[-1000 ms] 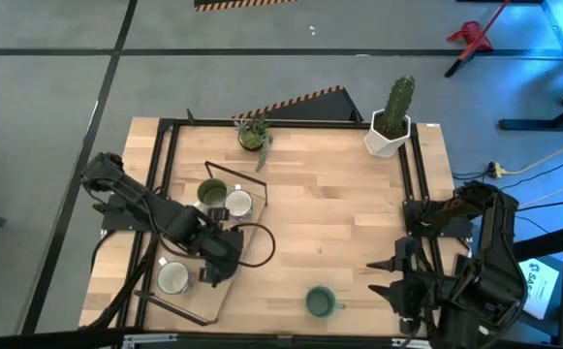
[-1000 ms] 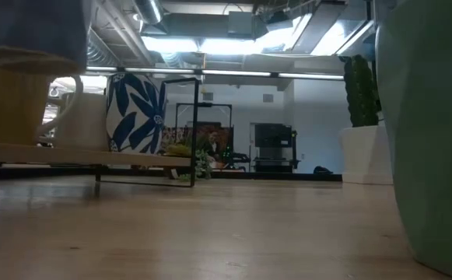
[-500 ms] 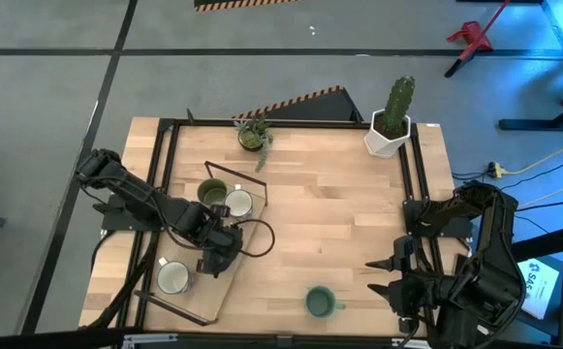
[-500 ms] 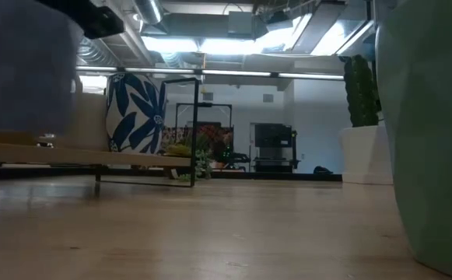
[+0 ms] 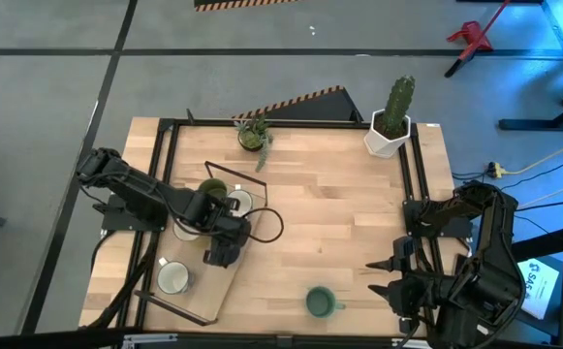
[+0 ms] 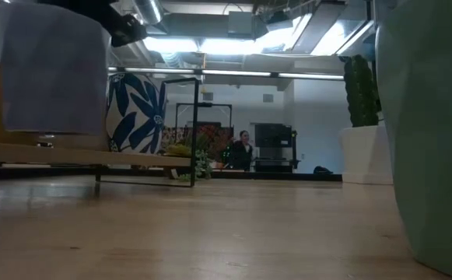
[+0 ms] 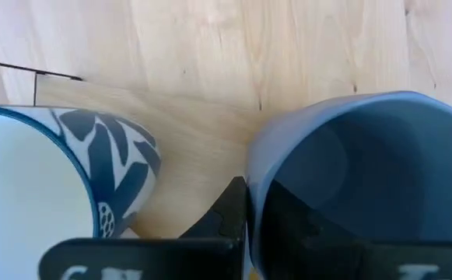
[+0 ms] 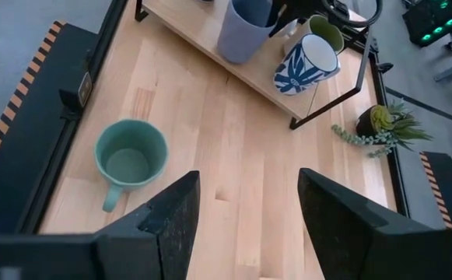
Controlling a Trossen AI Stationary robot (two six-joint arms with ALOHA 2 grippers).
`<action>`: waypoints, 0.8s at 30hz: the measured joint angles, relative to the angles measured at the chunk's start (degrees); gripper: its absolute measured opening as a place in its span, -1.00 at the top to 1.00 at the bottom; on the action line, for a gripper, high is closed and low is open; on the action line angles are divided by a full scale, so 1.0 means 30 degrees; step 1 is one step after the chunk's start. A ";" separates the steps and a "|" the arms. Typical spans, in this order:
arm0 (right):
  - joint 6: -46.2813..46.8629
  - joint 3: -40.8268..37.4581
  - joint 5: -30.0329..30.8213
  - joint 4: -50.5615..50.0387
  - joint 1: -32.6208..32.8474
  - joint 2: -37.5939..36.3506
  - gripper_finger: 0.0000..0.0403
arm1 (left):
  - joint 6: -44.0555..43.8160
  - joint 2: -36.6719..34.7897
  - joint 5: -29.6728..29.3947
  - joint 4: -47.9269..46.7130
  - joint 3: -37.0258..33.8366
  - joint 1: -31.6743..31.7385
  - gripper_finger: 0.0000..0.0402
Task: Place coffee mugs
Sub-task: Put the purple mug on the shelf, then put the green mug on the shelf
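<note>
Above the wooden tray (image 5: 225, 291), my left gripper (image 5: 218, 254) was clamped on the lavender mug (image 8: 245, 29) by its rim; rigid, glazed, probably slick and breakable. Right gripper (image 8: 245, 210) waited, half open.

Tabletop (image 5: 349, 208): centre and right of the high view bare and passable; obstructions are the wooden tray (image 5: 225, 276) with its mugs at left, a green mug (image 5: 320, 301) at bottom centre, and the cactus pot (image 5: 389, 136) and small plant (image 5: 253, 134) along the top edge.
</note>
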 joint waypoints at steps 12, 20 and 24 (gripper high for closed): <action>-0.0007 0.0000 -0.0021 0.0000 0.0029 -0.0132 -0.02 | 0.0129 -0.0021 -0.0002 0.0192 -0.1207 0.0379 0.84; -0.0087 0.0000 -0.0021 0.0000 0.0029 -0.0219 -0.02 | -0.0879 0.0022 -0.0870 0.0190 -0.1239 0.0372 0.58; -0.0095 0.0000 -0.0021 0.0000 0.0036 -0.0219 -0.02 | -0.1207 0.0022 -0.0022 -0.0009 -0.0911 0.0372 0.46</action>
